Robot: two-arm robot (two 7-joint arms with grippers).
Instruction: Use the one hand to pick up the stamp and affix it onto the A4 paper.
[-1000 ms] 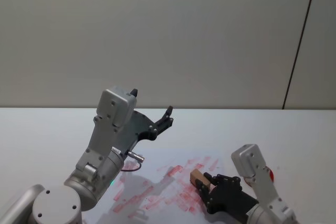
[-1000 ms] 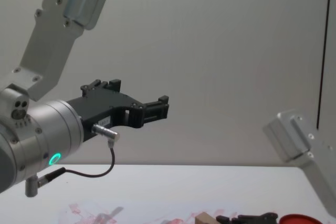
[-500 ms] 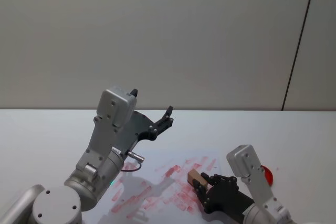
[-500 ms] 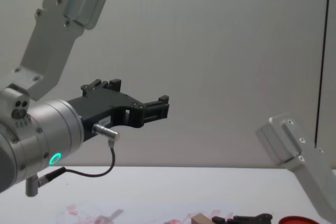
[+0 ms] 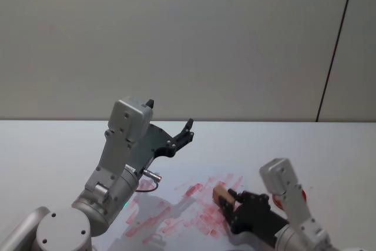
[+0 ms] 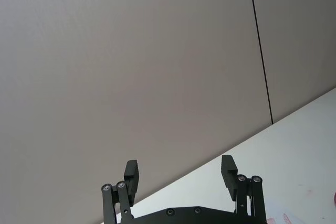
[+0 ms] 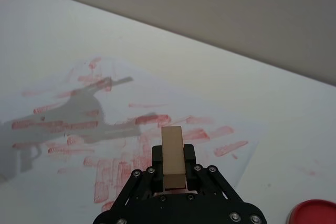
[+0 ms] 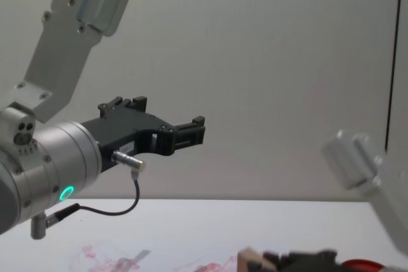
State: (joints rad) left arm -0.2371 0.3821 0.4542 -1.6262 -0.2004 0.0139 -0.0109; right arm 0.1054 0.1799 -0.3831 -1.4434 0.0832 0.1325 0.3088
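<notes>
My left arm (image 8: pixel 57 157): silver-grey and large on the left side, with a green ring (image 8: pixel 65 192) glowing on the wrist.
My left end effector (image 8: pixel 200 130): black, held high above the table (image 8: pixel 210 221), pointing right, touching nothing.
Cable (image 8: pixel 124 209): dark, looping under my left wrist.
My right arm (image 8: pixel 357 164): a silver-grey segment slanting down along the right edge.
My right end effector (image 8: pixel 275 260): black, low at the bottom edge, carrying the stamp (image 8: pixel 250 260) at its tip.
Stamp: a light-tan block, close over the A4 paper (image 8: pixel 108 259).
A4 paper: flat on the table, smeared red.
Ink pad (image 8: pixel 360 264): red, just right of my right end effector.
</notes>
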